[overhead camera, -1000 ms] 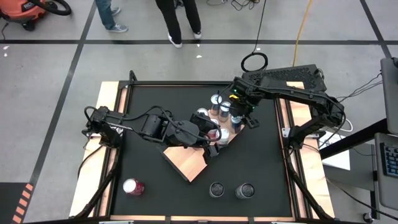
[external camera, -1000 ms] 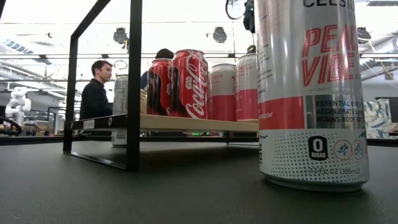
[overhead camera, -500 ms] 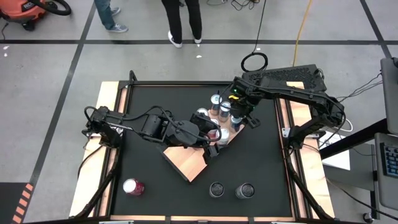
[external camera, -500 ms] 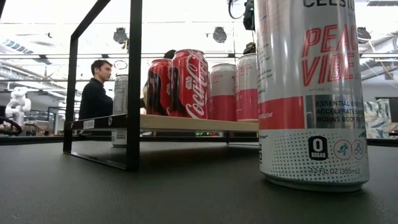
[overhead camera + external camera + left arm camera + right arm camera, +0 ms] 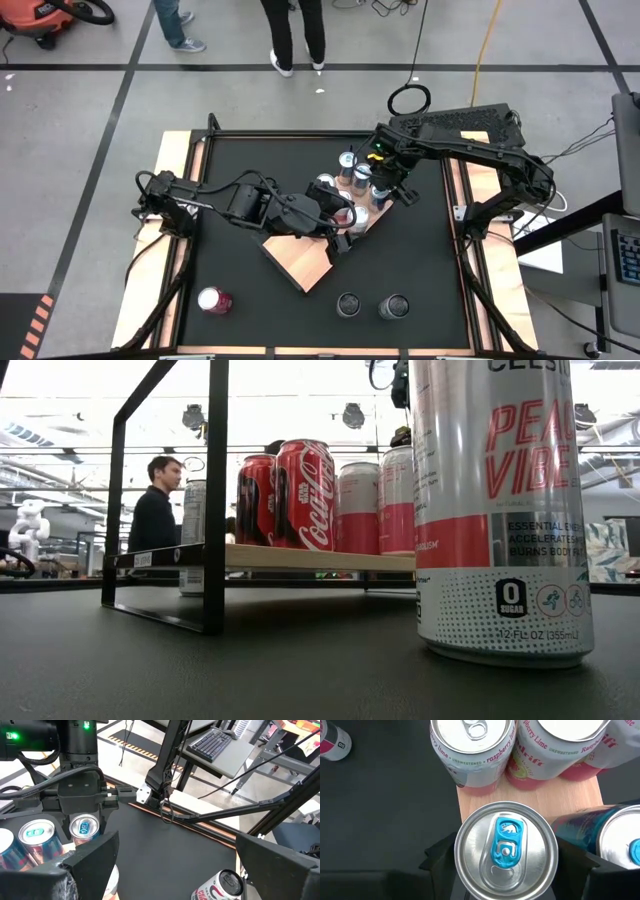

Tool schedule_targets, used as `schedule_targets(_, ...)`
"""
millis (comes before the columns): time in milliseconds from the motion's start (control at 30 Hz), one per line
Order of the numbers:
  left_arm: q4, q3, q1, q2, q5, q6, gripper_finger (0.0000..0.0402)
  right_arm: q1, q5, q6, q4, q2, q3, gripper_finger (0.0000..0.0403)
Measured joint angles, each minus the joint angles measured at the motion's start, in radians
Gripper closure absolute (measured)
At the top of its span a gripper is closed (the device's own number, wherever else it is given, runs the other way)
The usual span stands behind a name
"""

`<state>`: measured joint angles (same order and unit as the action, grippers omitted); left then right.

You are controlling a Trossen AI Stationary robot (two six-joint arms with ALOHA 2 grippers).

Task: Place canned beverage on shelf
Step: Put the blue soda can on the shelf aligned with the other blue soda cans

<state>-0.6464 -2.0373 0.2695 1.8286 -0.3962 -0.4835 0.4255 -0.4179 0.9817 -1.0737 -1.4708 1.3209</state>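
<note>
The shelf (image 5: 300,262) is a light wooden board lying askew mid-table, and several cans stand in a group (image 5: 350,172) at its far corner. My right gripper (image 5: 381,192) hangs over that corner, closed around a silver can with a blue tab (image 5: 505,851). That can also shows in the left wrist view (image 5: 83,827). The can's bottom is hidden, so I cannot tell whether it stands on the shelf (image 5: 530,802). My left gripper (image 5: 338,226) hovers open above the shelf beside the cans, with nothing between its fingers (image 5: 95,862). My right gripper has the blue-tabbed can between its two fingers (image 5: 439,862), one on each side of the can's wall just below the rim (image 5: 461,856). The fingers come from above, slanting down. The can stands upright, top up. Its wide top hides the contact itself.
Two pink raspberry-lime cans (image 5: 470,750) stand close behind the held can and a teal one (image 5: 615,840) beside it. A red can (image 5: 214,300) stands front left and two dark-topped cans (image 5: 370,305) near the front edge. A tall can (image 5: 500,510) looms near the low camera. People stand beyond the table.
My right gripper has stayed still over the same corner of the shelf. The cans and my left gripper have kept still.
</note>
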Motion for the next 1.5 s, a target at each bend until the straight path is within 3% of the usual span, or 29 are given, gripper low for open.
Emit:
schedule_targets(233,0.000,0.000,0.000,0.000,0.000,0.001,0.0004,0.000,0.002,0.028,0.000,0.000,0.000,0.0167)
schedule_targets(567,0.000,0.000,0.000,0.000,0.000,0.001,0.0004,0.000,0.000,0.036,0.006,0.001,0.000,0.0126)
schedule_targets(867,0.000,0.000,0.000,0.000,0.000,0.001,0.0004,-0.001,0.024,0.010,0.007,0.018,0.003,0.0124)
schedule_targets(1067,0.000,0.000,0.000,0.000,0.001,0.002,0.0004,-0.002,0.021,-0.056,0.012,0.062,0.042,0.0124)
schedule_targets(1500,0.000,0.000,0.000,0.000,0.001,0.018,0.0004,-0.004,-0.004,-0.439,-0.068,0.262,0.063,0.0142)
